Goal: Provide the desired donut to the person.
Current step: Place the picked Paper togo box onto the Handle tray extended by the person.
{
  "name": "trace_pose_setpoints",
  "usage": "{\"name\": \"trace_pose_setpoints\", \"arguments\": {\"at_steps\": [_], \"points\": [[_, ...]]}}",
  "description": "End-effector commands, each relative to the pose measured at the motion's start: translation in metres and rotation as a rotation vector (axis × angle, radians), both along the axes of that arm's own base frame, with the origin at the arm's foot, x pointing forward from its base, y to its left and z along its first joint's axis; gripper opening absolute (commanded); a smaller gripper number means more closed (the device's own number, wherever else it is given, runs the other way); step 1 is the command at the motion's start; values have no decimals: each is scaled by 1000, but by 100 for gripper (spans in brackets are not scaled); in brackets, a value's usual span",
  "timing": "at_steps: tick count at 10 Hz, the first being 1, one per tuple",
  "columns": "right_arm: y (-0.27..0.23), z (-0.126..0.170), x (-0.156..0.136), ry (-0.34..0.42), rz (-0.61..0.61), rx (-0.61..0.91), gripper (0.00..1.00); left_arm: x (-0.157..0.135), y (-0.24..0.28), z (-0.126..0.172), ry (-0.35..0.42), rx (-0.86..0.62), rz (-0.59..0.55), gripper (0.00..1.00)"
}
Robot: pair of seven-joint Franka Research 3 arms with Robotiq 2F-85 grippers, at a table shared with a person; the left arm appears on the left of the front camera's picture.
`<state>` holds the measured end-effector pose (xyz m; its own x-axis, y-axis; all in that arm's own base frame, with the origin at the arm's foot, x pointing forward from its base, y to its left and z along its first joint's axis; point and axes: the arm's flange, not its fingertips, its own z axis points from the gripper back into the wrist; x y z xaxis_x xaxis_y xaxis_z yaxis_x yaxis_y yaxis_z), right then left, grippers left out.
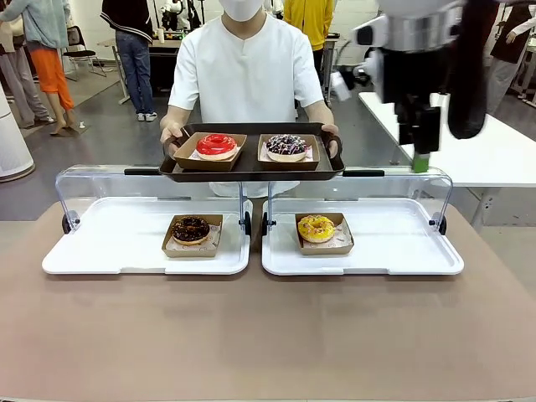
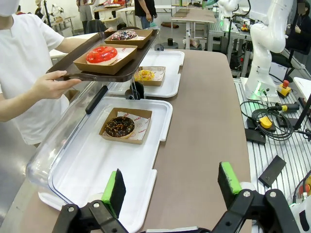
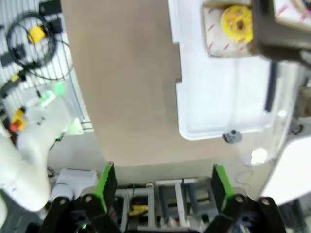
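item: dark tray [image 1: 251, 167], held by the person [image 1: 244, 75] at both ends, above the raised clear lids at the far edge of the table [image 1: 251, 335]. on it a red glazed donut [image 1: 216, 145] and a sprinkled chocolate donut [image 1: 287, 146], each in a brown card box.

nearer the robot than the dark tray: left white tray [image 1: 100, 243] with a chocolate donut [image 1: 191, 229]; right white tray [image 1: 402, 243] with a yellow donut [image 1: 316, 227]. which one is desired cannot be told.

left gripper [image 2: 172, 187]: fingers spread wide, nothing held, off to the left of the left white tray. right gripper [image 3: 159, 182]: fingers spread wide, empty, high and well to the side of the dark tray.

risks, as judged: the wrong donut may be chosen; the held tray or a lid may be struck by an arm reaching in; soft icing may be crushed if a donut is pinched instead of its box.

writing: red print on the box liners, too small to be read.
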<state>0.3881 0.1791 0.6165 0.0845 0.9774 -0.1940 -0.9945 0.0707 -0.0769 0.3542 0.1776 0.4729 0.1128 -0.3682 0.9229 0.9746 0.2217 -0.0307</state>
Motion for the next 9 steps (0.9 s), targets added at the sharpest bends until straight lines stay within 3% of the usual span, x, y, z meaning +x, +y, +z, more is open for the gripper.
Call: {"name": "trace_pose_setpoints", "arguments": {"at_steps": [1, 4, 5, 6, 9], "points": [[-28, -10, -17, 25, 74, 60, 100, -1, 0, 1, -14, -17, 0, 100], [-56, -10, -23, 86, 127, 187, 100, -1, 0, 1, -14, -17, 0, 100], [-59, -8, -14, 55, 134, 206, 100, -1, 0, 1, -14, -17, 0, 100], [-52, -3, -20, 67, 96, 128, 100, -1, 0, 1, -14, -17, 0, 100], [-52, -3, -20, 67, 96, 128, 100, -1, 0, 1, -14, -17, 0, 100]]}}
